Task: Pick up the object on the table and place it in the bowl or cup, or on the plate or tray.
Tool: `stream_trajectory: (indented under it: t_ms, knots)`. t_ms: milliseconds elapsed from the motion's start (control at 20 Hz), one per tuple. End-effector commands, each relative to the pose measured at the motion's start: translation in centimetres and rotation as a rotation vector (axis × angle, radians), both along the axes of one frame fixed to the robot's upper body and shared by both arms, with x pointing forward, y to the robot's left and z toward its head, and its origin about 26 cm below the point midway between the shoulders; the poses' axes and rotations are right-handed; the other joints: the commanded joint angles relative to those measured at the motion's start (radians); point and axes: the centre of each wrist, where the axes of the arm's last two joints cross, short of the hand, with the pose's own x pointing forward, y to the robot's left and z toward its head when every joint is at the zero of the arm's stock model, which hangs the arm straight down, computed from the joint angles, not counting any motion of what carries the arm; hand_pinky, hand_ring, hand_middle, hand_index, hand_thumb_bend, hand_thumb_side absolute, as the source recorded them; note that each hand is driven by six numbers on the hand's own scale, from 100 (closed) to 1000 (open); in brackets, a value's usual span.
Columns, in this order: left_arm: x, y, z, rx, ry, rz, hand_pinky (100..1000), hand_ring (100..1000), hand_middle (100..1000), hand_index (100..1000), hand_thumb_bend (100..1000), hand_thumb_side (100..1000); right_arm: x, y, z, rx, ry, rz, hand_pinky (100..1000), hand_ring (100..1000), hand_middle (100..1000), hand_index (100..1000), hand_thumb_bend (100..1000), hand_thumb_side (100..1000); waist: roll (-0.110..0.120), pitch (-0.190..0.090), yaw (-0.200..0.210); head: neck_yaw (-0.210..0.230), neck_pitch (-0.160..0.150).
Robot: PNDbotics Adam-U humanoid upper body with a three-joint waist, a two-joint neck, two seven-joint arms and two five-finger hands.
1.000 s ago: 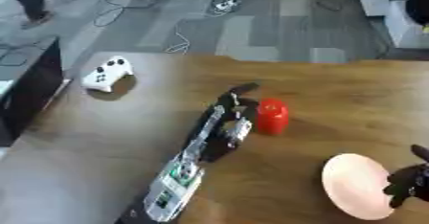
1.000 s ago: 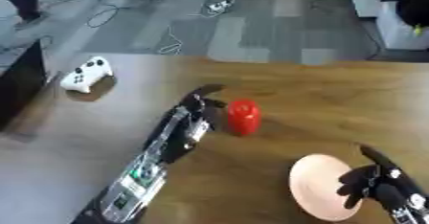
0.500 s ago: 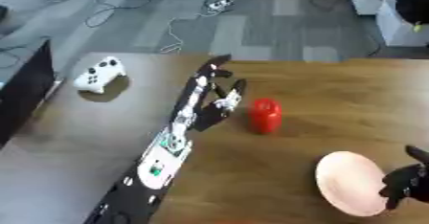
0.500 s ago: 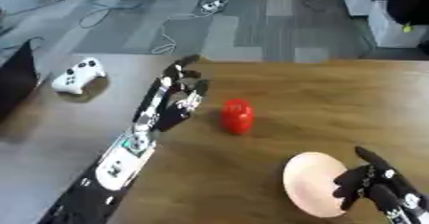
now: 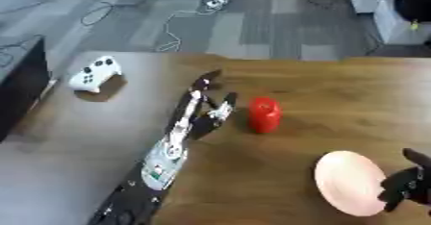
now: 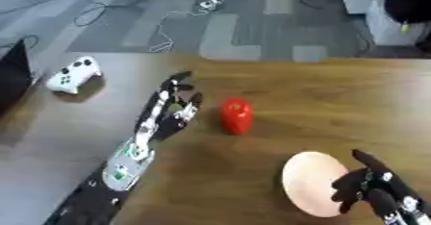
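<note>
Red object point(image 5: 264, 115) seen upright mid-table, just beside left hand point(image 5: 205, 108) (fingers extended, nothing held). Judged light, rigid, possibly slippery; sides best grasped. Pale plate point(image 6: 313, 183) near right hand point(image 6: 373, 192), fingers relaxed.

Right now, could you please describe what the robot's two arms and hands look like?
The left hand is black with slender fingers and pale silver segments along them. Its forearm is black with a silver-white panel carrying small green markings. The right hand is also black, chunky, with small light spots near the wrist. No loose cables show on either arm.
</note>
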Motion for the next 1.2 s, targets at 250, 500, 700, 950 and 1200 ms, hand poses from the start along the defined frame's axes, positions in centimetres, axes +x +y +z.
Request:
stream_trajectory:
  t_ms: [250, 500, 700, 950, 1200]
  knots:
    - [0.9, 0.0, -1.6, 0.03, 0.04, 0.03, 497, 807, 890, 962, 298, 854, 0.0, 0.3, 0.6, -0.009, -0.029, 0.026, 486, 608, 650, 1000, 100, 757, -0.01, -0.007, -0.008, 0.015, -0.014]
    - [0.9, -0.3, -2.3, 0.051, 0.055, 0.025, 482, 795, 886, 958, 290, 872, 0.0, 0.4, 0.7, -0.023, -0.038, 0.034, 490, 622, 652, 1000, 100, 714, -0.013, -0.002, -0.013, 0.022, -0.017]
    - [1.0, -0.3, -2.5, 0.061, 0.063, 0.028, 504, 814, 892, 962, 294, 879, 0.0, 0.5, 0.6, -0.025, -0.041, 0.034, 491, 621, 652, 1000, 100, 725, -0.014, 0.0, -0.014, 0.026, -0.022]
    - [1.2, -0.6, -2.8, 0.086, 0.084, 0.034, 509, 817, 894, 964, 292, 887, 0.0, 0.5, 0.6, -0.024, -0.044, 0.037, 491, 618, 651, 1000, 100, 735, -0.014, 0.002, -0.018, 0.038, -0.029]
    - [1.4, -1.2, -3.1, 0.121, 0.096, 0.012, 571, 840, 908, 968, 306, 904, 0.0, 0.6, 0.7, -0.022, -0.047, 0.042, 491, 614, 650, 1000, 100, 738, -0.017, 0.005, -0.024, 0.053, -0.038]
